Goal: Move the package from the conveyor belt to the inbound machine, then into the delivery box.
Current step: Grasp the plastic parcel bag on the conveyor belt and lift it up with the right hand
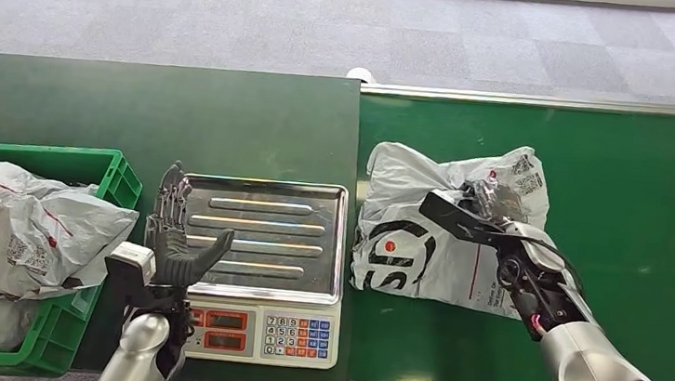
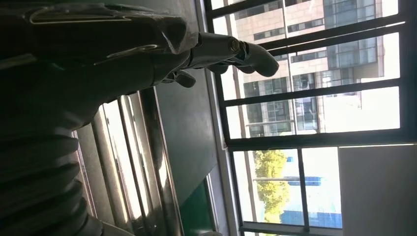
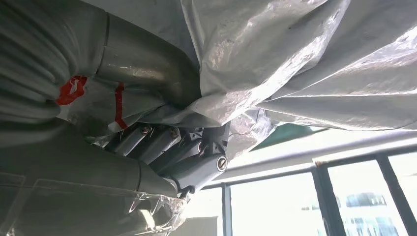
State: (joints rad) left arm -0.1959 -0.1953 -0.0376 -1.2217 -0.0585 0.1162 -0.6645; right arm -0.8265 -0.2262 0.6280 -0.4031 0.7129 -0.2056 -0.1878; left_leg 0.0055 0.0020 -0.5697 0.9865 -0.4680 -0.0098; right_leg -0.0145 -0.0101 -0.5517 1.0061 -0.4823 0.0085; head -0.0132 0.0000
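Under your right hand (image 1: 486,205) the grey poly mailer (image 1: 447,224) was gripped on the green belt (image 1: 647,239); left of it, your left hand (image 1: 176,231) stood open, empty, at the scale tray's (image 1: 264,230) edge.

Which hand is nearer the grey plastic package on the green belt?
Right. The right hand grips the grey plastic package on the green conveyor belt; the left hand hovers open beside the scale's steel tray, well away.
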